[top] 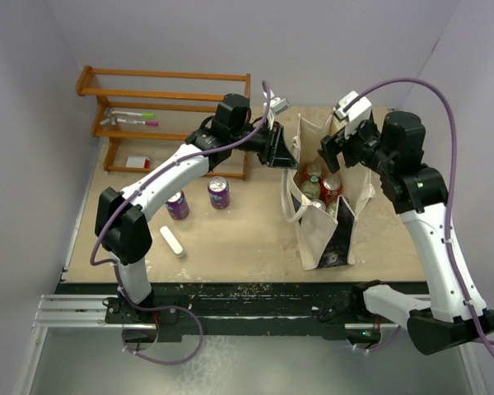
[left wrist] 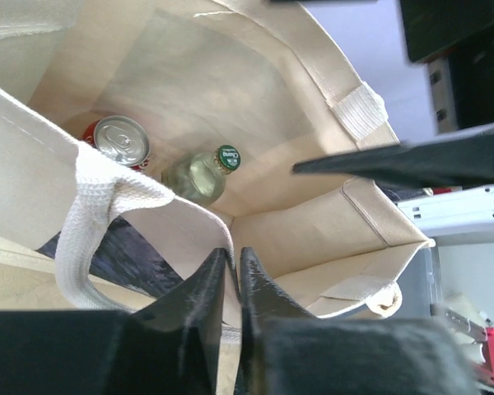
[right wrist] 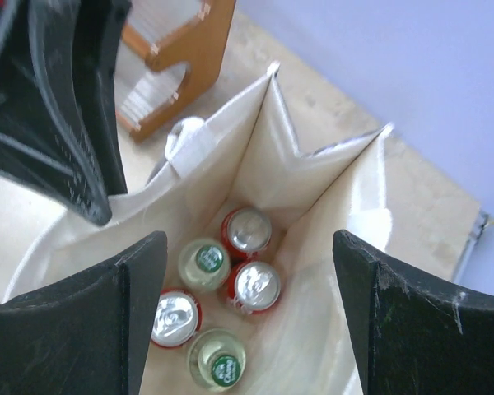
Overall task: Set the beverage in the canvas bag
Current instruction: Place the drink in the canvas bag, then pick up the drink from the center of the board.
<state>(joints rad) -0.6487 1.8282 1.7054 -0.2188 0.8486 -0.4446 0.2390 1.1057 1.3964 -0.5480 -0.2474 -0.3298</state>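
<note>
The counter [top: 247,247] carries the canvas bag [top: 317,243], which stands upright on its right half with its mouth open toward the ceiling. The long axis of the mouth runs from the far edge toward the arm bases. A dark printed patch [top: 343,239] shows on the bag's outside near its close end. A wooden rack [top: 165,78] stands at the far left.

The left jaws [left wrist: 235,257] are at the bag's left rim, toward its far end. They stand narrow and pinch the rim, with the fabric edge running into the slim gap between them. A webbing handle [left wrist: 99,206] loops over the rim just beside them. The right jaws [right wrist: 247,247] hang over the open mouth from the right side. They are spread wide with nothing between them and point mostly sideways to the left, tilted slightly down, over the bag.

Three red cans [right wrist: 257,285] and two clear bottles with green caps [right wrist: 204,262] sit on the bag's floor. All are upright with tops facing up, packed against one another directly beneath the right jaws.

Two purple cans [top: 219,192] stand upright on the counter left of the bag, beside the left arm and well apart from both pairs of jaws. A small white oblong [top: 172,242] lies near them.
</note>
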